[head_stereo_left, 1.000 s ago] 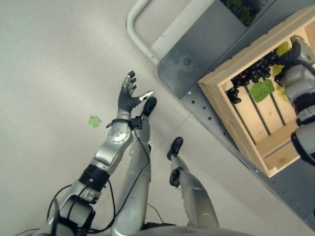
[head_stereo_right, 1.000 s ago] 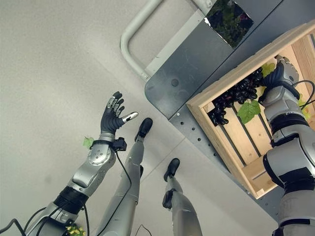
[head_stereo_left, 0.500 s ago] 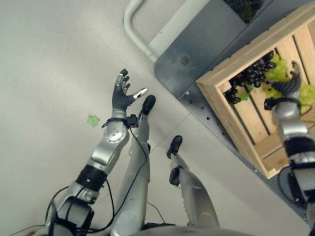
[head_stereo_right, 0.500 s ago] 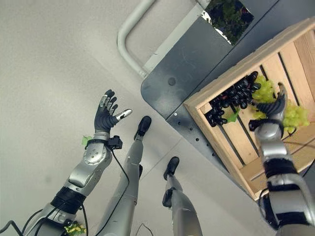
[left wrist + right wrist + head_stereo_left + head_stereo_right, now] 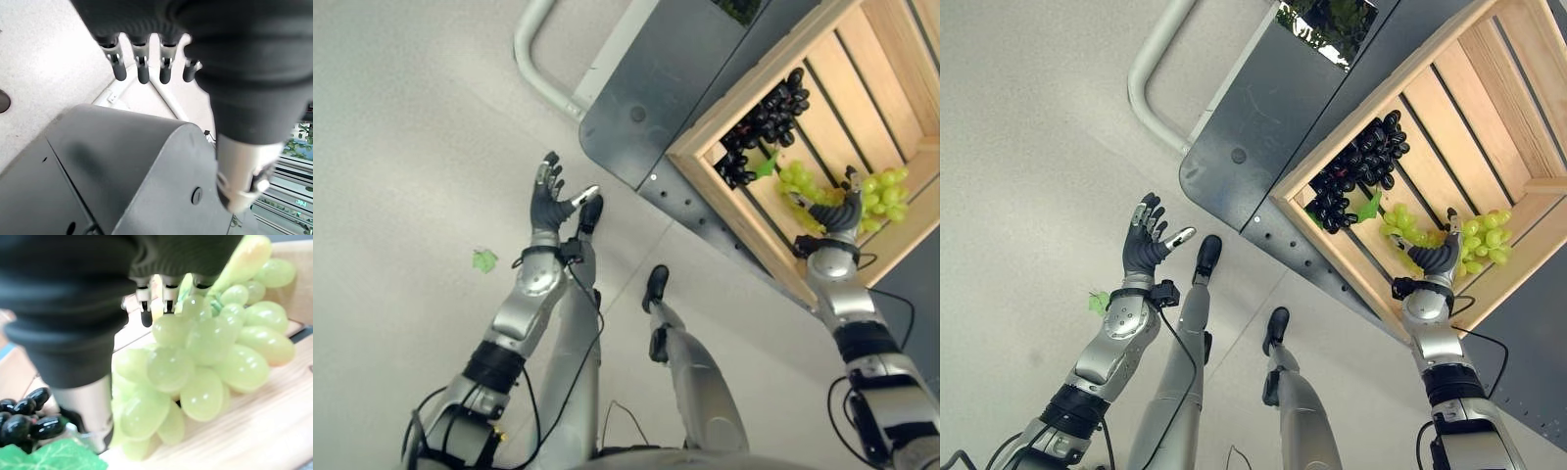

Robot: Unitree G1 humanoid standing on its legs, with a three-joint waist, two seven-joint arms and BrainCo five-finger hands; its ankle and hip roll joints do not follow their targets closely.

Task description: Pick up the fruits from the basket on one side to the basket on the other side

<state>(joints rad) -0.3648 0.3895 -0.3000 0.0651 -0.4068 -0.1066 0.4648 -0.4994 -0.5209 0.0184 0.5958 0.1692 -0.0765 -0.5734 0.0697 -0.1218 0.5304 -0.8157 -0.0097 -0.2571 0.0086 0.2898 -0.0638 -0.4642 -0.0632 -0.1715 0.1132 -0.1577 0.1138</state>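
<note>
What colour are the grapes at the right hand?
Light green grapes, clearest in the right wrist view, at the right hand.

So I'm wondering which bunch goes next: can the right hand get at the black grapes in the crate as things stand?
Probably yes: the right hand is open beside the green grapes. The black grapes lie uncovered in the open crate, so nothing blocks them.
</note>
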